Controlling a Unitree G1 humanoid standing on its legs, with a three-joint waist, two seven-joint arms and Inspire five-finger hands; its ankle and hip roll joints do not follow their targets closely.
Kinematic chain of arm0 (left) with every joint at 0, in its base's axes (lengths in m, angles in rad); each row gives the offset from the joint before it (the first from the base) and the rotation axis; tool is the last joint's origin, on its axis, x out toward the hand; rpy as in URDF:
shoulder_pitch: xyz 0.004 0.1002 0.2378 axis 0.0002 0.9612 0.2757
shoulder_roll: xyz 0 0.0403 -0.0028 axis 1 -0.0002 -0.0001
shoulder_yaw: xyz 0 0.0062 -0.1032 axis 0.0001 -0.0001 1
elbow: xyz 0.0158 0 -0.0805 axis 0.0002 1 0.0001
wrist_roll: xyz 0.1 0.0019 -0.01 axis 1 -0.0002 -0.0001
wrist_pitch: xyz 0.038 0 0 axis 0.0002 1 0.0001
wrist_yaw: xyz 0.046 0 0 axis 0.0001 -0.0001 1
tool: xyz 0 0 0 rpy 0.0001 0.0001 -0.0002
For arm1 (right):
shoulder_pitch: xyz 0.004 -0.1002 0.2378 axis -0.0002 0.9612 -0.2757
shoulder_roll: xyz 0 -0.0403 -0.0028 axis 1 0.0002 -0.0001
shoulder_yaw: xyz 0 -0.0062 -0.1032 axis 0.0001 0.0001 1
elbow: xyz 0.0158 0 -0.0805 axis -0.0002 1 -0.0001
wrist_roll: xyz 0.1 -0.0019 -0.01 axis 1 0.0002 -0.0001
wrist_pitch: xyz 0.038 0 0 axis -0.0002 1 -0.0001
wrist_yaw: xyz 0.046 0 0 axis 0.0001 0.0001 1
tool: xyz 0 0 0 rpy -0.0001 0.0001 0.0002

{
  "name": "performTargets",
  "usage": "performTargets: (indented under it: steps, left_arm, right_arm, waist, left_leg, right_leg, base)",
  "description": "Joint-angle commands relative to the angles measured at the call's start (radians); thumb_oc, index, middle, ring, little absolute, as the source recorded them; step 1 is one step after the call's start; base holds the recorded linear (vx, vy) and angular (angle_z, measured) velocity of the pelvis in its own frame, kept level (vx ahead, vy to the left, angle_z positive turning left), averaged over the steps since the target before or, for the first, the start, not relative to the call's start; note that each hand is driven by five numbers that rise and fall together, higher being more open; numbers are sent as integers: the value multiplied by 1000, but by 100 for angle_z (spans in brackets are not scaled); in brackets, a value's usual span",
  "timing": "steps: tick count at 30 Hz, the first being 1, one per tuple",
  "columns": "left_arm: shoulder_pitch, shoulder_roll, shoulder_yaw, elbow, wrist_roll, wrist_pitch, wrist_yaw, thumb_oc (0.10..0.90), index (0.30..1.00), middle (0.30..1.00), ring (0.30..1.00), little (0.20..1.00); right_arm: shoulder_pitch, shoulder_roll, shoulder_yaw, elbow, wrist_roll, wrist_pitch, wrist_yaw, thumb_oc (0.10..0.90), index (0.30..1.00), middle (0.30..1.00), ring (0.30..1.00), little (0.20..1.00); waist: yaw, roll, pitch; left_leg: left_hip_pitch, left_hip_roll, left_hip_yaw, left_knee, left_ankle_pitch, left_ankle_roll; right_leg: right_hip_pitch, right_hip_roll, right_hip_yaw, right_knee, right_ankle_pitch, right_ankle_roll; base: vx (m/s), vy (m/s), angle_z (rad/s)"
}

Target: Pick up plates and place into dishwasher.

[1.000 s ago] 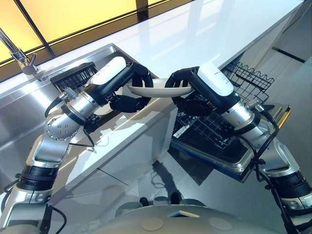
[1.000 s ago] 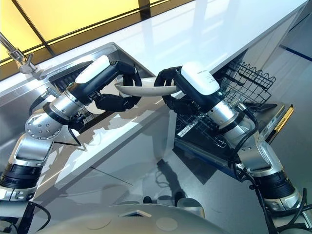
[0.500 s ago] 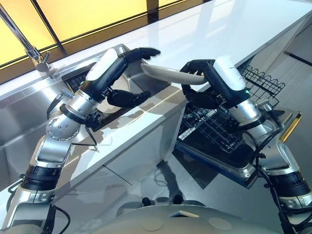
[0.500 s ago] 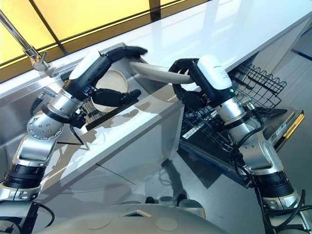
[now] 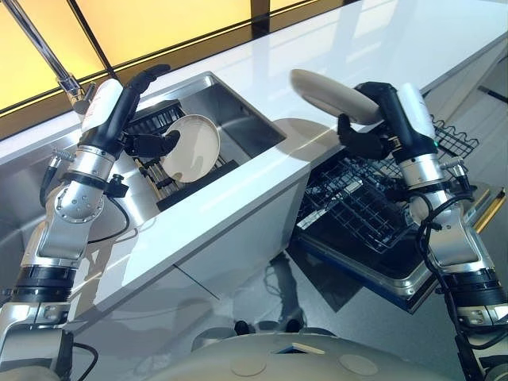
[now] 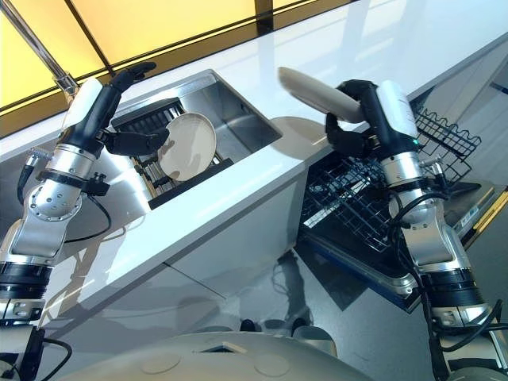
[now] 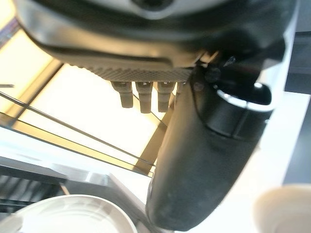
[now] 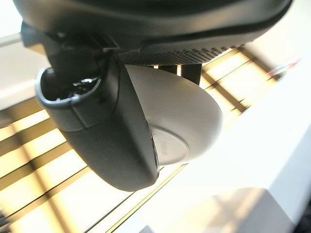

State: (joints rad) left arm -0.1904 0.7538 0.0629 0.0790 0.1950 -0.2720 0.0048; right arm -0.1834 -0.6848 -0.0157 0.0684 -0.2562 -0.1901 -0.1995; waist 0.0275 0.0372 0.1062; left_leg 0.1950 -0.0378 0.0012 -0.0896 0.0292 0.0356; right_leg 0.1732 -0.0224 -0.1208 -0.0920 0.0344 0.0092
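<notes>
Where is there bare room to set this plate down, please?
The white counter beyond the sink is bare. The dishwasher rack under the right hand holding the plate looks free. The sink is crowded: another plate, a dark rack, the left hand.

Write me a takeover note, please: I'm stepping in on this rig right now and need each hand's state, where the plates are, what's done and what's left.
Right hand: shut on a plate, held tilted in the air above the white counter, beside the open dishwasher.
Left hand: open, holding nothing, raised over the sink.
A second plate leans on edge in the dark rack in the sink.
Done: one plate picked up.
Left: lower it into the dishwasher rack, which appears to hold no plates yet, then fetch the sink plate.
</notes>
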Motion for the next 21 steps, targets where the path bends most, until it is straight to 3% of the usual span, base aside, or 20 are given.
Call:
performTargets:
  steps: [1,6,9,17,21]
  left_arm:
    - [-52,76,67,52,-59,-29,61,800,900,900,900,900]
    - [-69,115,39,104,-86,-14,37,800,900,900,900,900]
    - [-79,129,30,118,-91,-10,50,800,900,900,900,900]
    - [-84,140,33,137,-106,-17,94,800,900,900,900,900]
    - [-45,133,56,143,-103,-43,88,800,900,900,900,900]
  right_arm:
    - [-169,-81,-140,32,80,10,-160,100,300,300,300,200]
    - [-207,-181,-187,217,153,68,-219,100,300,300,300,200]
    - [-229,-230,-193,284,127,79,-246,100,300,300,300,200]
    - [-280,-331,-173,450,109,47,-221,100,300,300,300,200]
    - [-250,-356,-184,511,96,7,-141,100,300,300,300,200]
  waist:
    - [2,1,-81]
    - [2,1,-65]
    - [0,5,-52]
    - [-4,24,-16]
    - [-3,26,-19]
  left_leg:
    - [-2,-46,-16,2,-70,19]
    - [13,-46,-16,2,-70,12]
    - [16,-44,-14,2,-68,9]
    - [4,-40,-9,9,-52,2]
    - [15,-40,-7,11,-46,0]
  right_leg:
    - [-7,40,-41,99,-116,29]
    - [5,33,-48,98,-109,36]
    - [2,29,-49,103,-112,35]
    - [-20,20,-41,119,-98,36]
    - [-6,16,-42,120,-92,38]
  base:
    - [90,-9,15]
    - [118,-5,3]
    - [114,13,-1]
    - [78,19,0]
    - [148,8,2]
